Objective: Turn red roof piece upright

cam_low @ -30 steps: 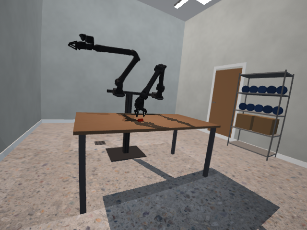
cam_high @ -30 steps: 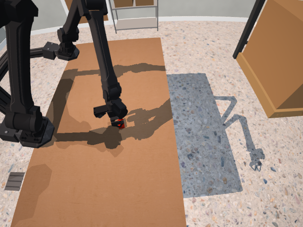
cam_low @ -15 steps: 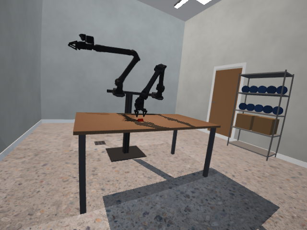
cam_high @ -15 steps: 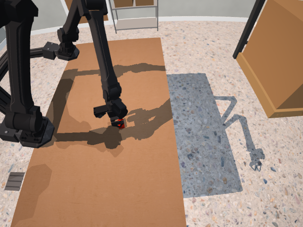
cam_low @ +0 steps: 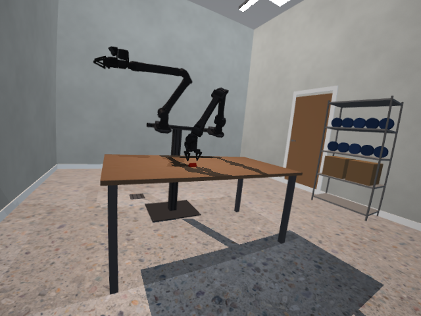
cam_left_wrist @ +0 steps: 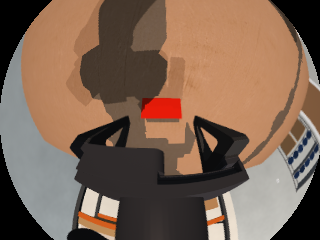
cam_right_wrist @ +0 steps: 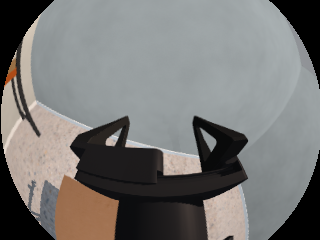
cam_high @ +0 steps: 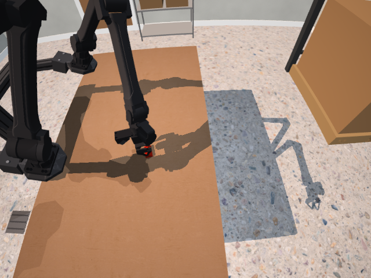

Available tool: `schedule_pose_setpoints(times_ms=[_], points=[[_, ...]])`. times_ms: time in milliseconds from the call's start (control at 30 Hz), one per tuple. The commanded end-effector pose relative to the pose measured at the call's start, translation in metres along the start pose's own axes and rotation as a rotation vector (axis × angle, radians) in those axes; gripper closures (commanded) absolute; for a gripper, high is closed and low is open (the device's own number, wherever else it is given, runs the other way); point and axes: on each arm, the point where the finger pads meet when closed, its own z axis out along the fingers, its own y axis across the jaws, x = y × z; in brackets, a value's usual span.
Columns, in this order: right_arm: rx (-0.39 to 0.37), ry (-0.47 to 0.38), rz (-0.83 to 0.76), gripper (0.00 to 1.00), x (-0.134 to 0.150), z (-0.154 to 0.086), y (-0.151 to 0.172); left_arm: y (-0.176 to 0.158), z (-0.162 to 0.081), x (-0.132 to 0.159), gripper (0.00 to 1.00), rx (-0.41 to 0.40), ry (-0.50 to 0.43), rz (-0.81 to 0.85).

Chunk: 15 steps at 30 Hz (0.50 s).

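The red roof piece (cam_high: 150, 153) lies on the brown table near its middle. It also shows in the exterior view (cam_low: 193, 164) and in the left wrist view (cam_left_wrist: 163, 108) as a small red block. My left gripper (cam_high: 144, 149) is open and hangs just above it, pointing down, its fingers on either side of the piece and apart from it. My right gripper (cam_low: 98, 62) is open and empty, raised high in the air off to the side; in its wrist view the fingers face a grey wall.
The two arm bases (cam_high: 32, 155) stand along one long edge of the table. A metal shelf (cam_low: 356, 153) with boxes and a door stand by the wall, far from the table.
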Motion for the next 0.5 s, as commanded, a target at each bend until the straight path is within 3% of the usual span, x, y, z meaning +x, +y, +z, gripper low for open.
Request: schedule_pose_setpoints(times_ms=[0, 467], points=[[0.003, -0.068, -0.006, 0.0, -0.047, -0.0029, -0.0035, 0.0144, -0.0067, 0.0047, 0.0, -0.031, 0.013, 0.008], [0.003, -0.068, -0.006, 0.0, -0.047, -0.0029, -0.0035, 0.0142, -0.0041, 0.0038, 0.0, -0.029, 0.012, 0.008]])
